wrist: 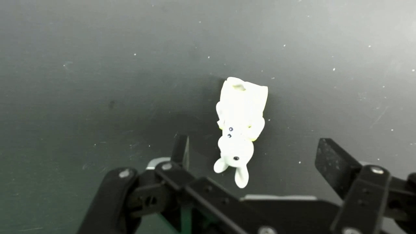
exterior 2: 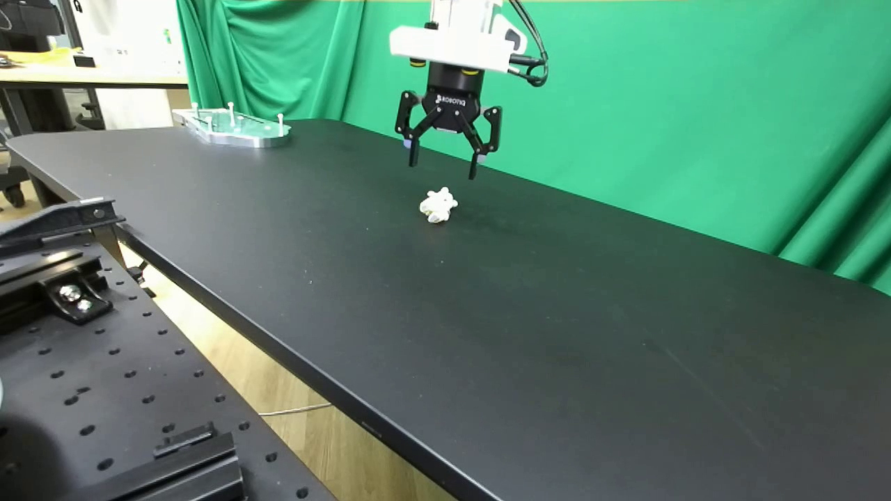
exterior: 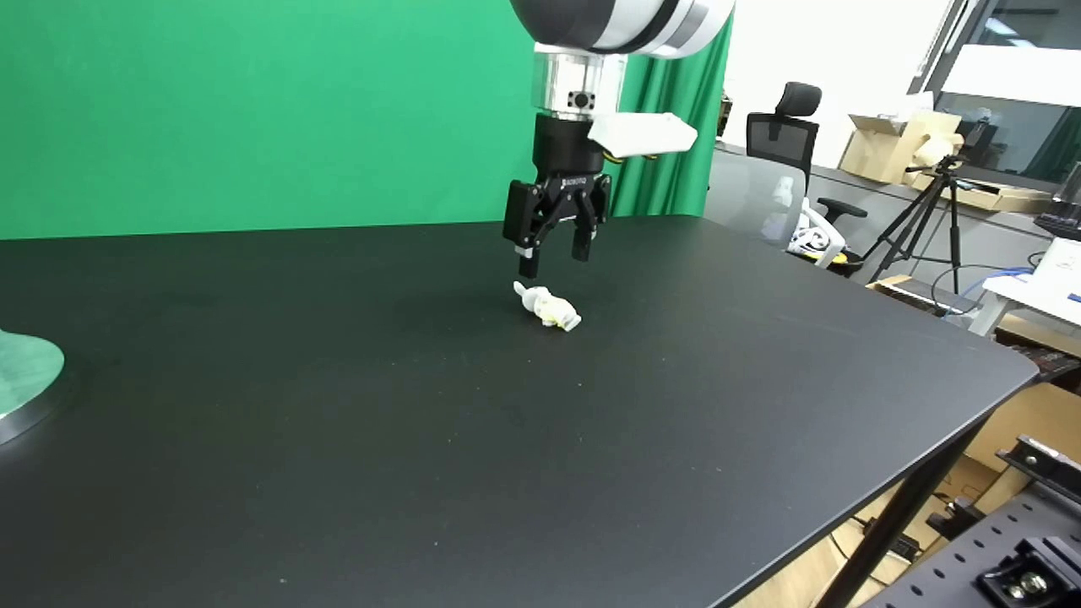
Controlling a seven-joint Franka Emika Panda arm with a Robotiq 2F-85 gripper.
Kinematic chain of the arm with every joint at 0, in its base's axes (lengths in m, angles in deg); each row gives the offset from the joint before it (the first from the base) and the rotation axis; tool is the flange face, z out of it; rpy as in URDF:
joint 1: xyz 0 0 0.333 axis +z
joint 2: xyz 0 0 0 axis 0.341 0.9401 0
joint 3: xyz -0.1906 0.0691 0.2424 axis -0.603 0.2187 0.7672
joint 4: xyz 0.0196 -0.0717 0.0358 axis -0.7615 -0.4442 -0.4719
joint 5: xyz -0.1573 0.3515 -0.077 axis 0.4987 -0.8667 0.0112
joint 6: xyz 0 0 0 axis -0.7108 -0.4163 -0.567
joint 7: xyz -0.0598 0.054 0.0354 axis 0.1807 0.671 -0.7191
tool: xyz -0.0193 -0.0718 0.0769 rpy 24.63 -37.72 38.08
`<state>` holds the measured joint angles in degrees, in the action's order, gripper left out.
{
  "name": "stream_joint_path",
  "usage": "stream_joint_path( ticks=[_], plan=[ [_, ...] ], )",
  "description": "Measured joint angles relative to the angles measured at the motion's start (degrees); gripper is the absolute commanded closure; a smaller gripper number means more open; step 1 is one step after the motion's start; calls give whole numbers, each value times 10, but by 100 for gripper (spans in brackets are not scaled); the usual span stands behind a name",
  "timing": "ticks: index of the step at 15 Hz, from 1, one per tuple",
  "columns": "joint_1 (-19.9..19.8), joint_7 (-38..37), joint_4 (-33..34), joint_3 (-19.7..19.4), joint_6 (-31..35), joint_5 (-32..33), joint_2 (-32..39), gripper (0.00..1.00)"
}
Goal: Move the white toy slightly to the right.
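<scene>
Two fingers (wrist: 334, 165) stand wide apart on the gripper (exterior 2: 443, 168), which hangs over the table (exterior: 422, 473), near the toy (wrist: 240, 110) but apart from it. The toy, a white rabbit, lies on the table with its ears towards the gripper; in the wrist view its head and ears show between the fingers, its body beyond their tips. A white bracket (exterior 2: 452, 47) juts out above the gripper, at the end of the arm (exterior: 629, 21). Green curtain (exterior 2: 647, 139) backs the table. In an exterior view a clear plate (exterior 2: 240, 140) with upright pegs (exterior 2: 232, 117) sits at the table's far end, well apart from the toy. Also well apart, a pale green disc (exterior: 25, 367) is cut off by the left edge of an exterior view; whether it is that same plate, I cannot tell. Beyond the table stand a chair (exterior: 781, 139), a tripod (exterior: 954, 219) and a box (exterior: 874, 148). In an exterior view a holed board (exterior 2: 188, 390) bearing black rails (exterior 2: 202, 473) lies beside the table, with floor (exterior 2: 369, 452) showing between.
</scene>
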<state>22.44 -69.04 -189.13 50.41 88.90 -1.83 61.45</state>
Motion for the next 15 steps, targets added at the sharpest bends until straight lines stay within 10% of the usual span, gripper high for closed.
stream_joint_path(
  ticks=[6, 15],
  plan=[
    [-11, -1, 18, 0, 1, -2, 37, 0],
    [-13, -2, 42, 0, 0, -2, 77, 75]
  ],
)
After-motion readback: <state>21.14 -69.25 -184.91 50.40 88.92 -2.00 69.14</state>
